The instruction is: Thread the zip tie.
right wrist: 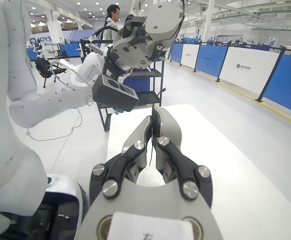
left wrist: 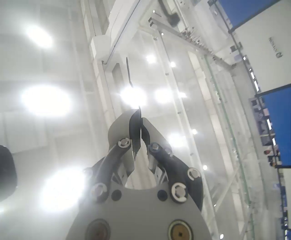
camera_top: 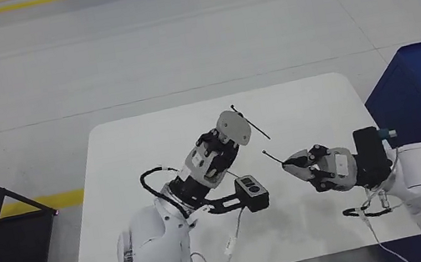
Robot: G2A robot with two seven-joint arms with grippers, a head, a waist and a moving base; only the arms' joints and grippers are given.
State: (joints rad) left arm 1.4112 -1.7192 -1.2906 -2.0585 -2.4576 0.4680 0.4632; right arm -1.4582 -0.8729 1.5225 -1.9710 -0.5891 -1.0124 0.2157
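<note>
Left tool (left wrist: 139, 118): raised over the middle of the tabletop (camera_top: 154, 149), tips turned upward. Its pads are pinched together on the tie, which runs on past the tips.
Tie (camera_top: 252, 124): in the air above the tabletop and touching it nowhere. It is a thin black line slanting out from the left tool toward the tabletop's right half.
Right tool (right wrist: 152, 118): over the tabletop's right half, tips aimed toward its middle. It is closed on a thin black strip (right wrist: 151, 156), with a short tail hanging between the fingers and a short tip out front.
One tie or two: the strip may be the other end of the same tie, but the line is too thin to follow across the gap.
Handling: likely very light, narrow and springy. It probably bends easily across its flat side, so a long free end will wag and droop. Smooth plastic may slide or twist in the pads when pushed endwise.
Where to hold: the tail just behind its tip, so that the free length is short and stiff for entry. The head just behind its slot, leaving the opening uncovered.
Risk: a hold far back would let the tip flex away from the slot.
</note>
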